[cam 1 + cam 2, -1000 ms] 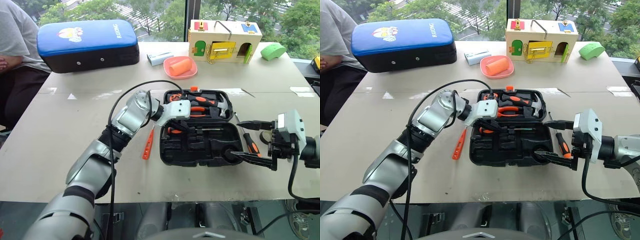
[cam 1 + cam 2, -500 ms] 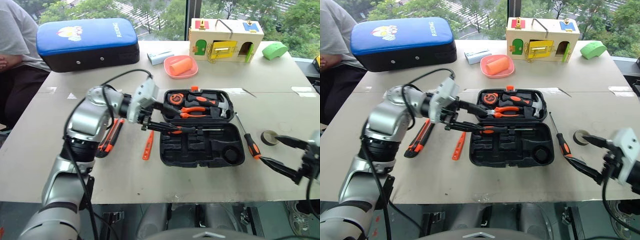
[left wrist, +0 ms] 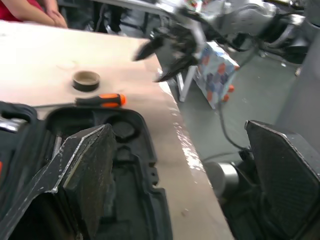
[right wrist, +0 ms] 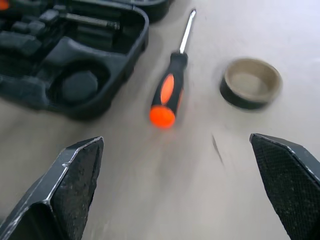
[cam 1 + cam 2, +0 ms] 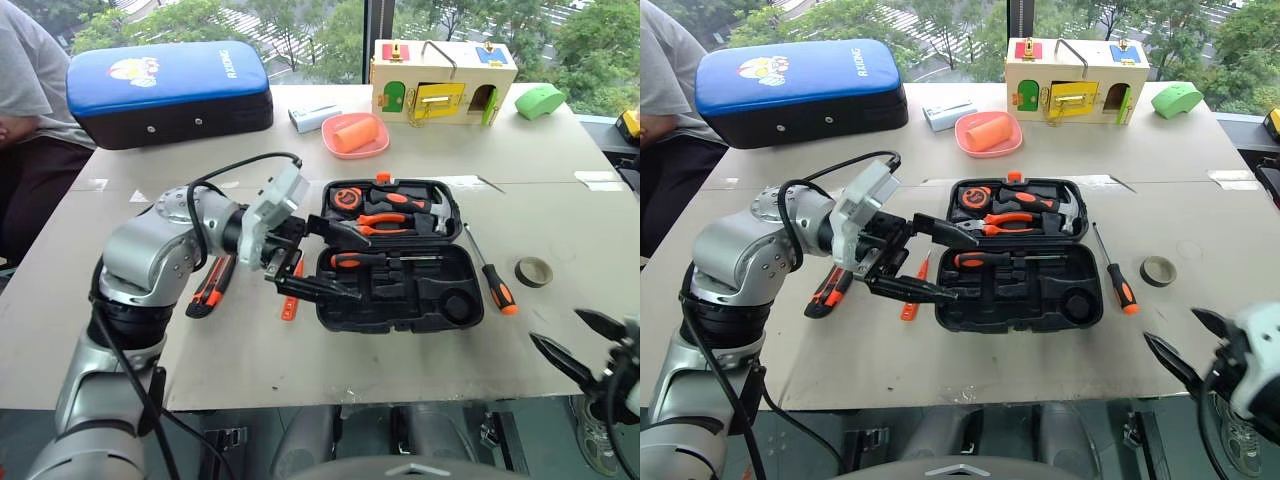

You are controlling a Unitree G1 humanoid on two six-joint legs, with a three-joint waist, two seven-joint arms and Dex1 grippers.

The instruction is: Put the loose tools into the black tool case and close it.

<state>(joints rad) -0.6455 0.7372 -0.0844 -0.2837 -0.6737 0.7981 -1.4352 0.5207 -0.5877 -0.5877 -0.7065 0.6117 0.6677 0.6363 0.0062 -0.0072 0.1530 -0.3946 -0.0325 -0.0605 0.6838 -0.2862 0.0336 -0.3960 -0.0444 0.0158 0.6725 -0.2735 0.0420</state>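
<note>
Claws first: the right claw [image 5: 582, 342] hangs spread and empty just off the surface's [image 5: 420, 345] near edge by its right corner. The left claw [image 5: 318, 258], spread and empty too, hovers at the left end of the open black tool case [image 5: 400, 290], which lies mid-surface with one screwdriver [image 5: 375, 260] inside. Left of the case lie a slim orange tester [image 5: 291, 290] and a utility knife [image 5: 212, 285]. Right of it lie another screwdriver [image 5: 490, 275] and a tape roll [image 5: 534, 271], apart. A blue-topped case [image 5: 170, 90] sits at the far left corner.
</note>
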